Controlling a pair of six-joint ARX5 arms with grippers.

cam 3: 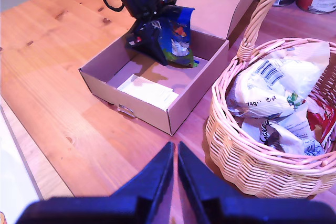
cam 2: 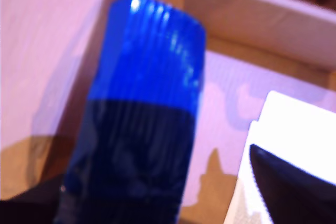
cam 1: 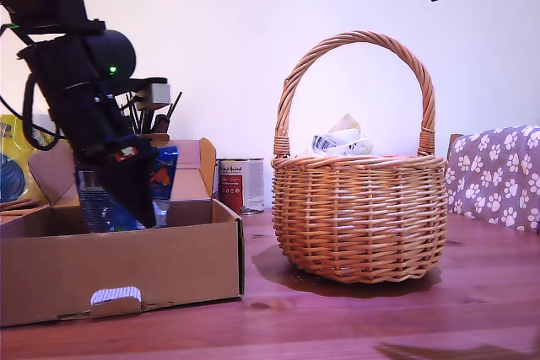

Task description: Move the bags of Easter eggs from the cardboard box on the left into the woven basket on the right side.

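Fingers (cam 3: 157, 174) on my second gripper (cam 3: 175, 178) are pressed nearly together with nothing between them, hovering over bare table (cam 3: 63, 114) just in front of the woven basket (cam 3: 247, 156), which is stuffed with whitish bags. Further back, my first gripper (cam 3: 149, 35) is clamped on a bag of Easter eggs (cam 3: 176, 38), glossy blue with a green bottom edge and orange picture, held upright inside the cardboard box (cam 3: 189, 103).
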